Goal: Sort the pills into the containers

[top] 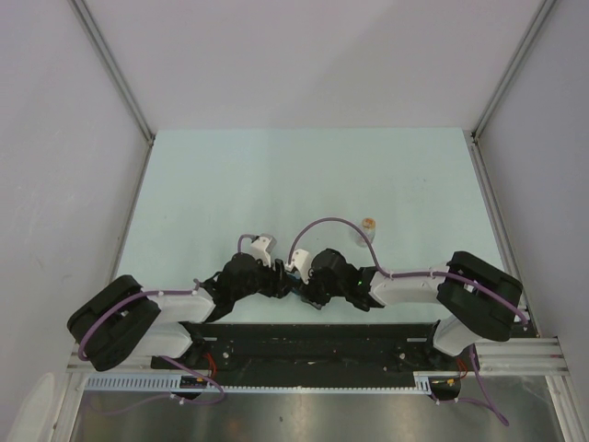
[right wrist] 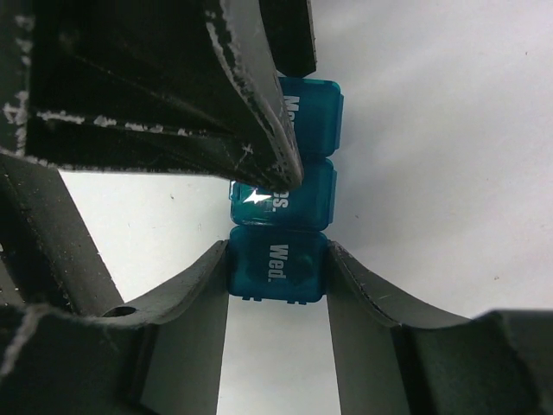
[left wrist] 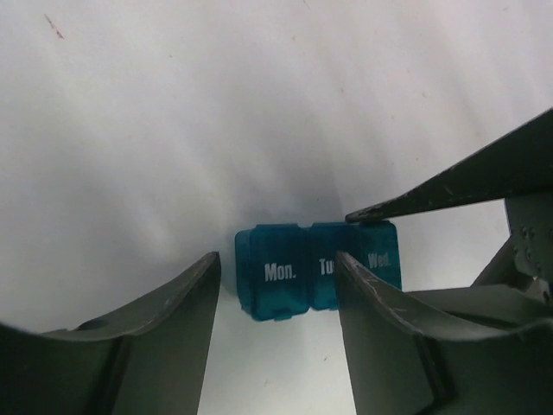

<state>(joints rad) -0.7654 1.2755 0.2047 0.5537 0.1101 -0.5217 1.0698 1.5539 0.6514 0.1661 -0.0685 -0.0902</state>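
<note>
Left wrist view looks down on the blue pill box (left wrist: 281, 277), which lies flat on the pale table (left wrist: 173, 130) with its lids shut and the labels Mon., Tue. and Wed. readable. The left gripper (left wrist: 276, 259) stands over the Mon. end of the pill box with its jaws part open. One finger (left wrist: 164, 337) sits clear of the pill box's end wall with a strip of table showing between them, and the other finger (left wrist: 389, 320) overlaps the Tue. lid. It holds nothing. At the Wed. end of the pill box, a dark finger of the right gripper (left wrist: 449, 186) meets the far edge of that compartment.

From the right wrist, the right gripper (right wrist: 276, 252) straddles the Wed. compartment of the pill box (right wrist: 307, 194). Both its fingers lie against the compartment's two long sides, and its jaws are closed narrowly on it. A finger of the left gripper (right wrist: 251, 112) covers part of the Mon. and Tue. lids beyond.

From the top external view, both grippers meet tip to tip over the pill box, which is almost wholly hidden beneath them. A small clear bottle (top: 366, 227) with a tan top stands well apart from the pill box, farther back and to the right.
</note>
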